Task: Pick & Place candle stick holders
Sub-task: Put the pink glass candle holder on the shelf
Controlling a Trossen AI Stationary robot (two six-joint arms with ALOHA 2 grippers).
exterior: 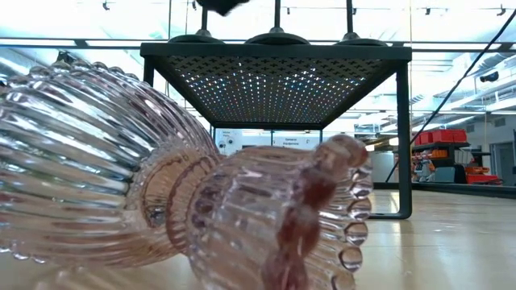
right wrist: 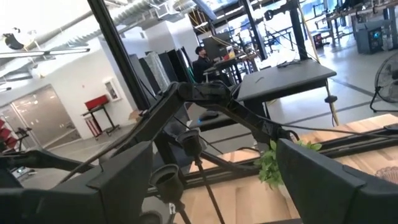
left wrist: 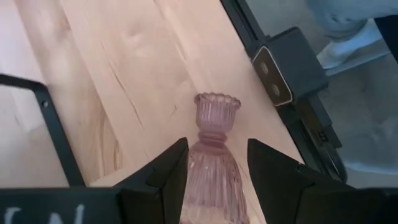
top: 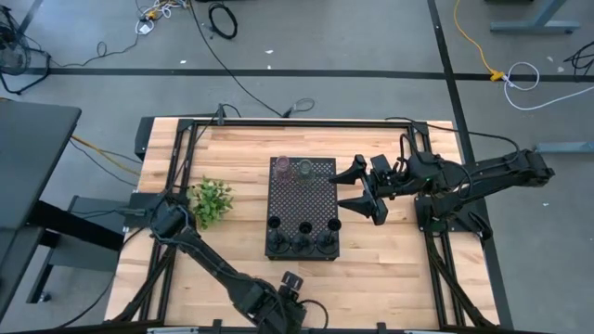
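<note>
Filling the low view, a pinkish ribbed glass cup (exterior: 185,193) is lying on its side on the wooden table (top: 399,250), right against the lens. In the left wrist view the same cup (left wrist: 213,155) is sitting between the left gripper's (left wrist: 214,171) two dark fingers (left wrist: 165,171), which are standing apart on either side of its body; whether they are pressing the glass is hard to tell from here. That gripper (top: 290,289) is reaching down at the table's near edge, close to the low camera.

Behind the cup, the black perforated tray (exterior: 274,80) is standing on legs. From above, the tray (top: 302,199) is sitting near the middle of the table. Three black candle sticks on round bases (top: 302,243) are standing in a row along its near edge, and two more tinted glass cups (top: 295,168) are standing side by side at its far edge, one pinkish and one seemingly greenish.

Just beside the tray's right edge, the right gripper (top: 355,187) is hovering with its fingers spread wide and nothing between them. Its wrist view is looking past those open fingers (right wrist: 118,174) at two of the stick tops (right wrist: 189,140).

Left of the tray, a green leafy plant (top: 211,199) is standing in a small pale pot on the wood. Far off in the room, a person (right wrist: 200,57) is sitting at a desk.
</note>
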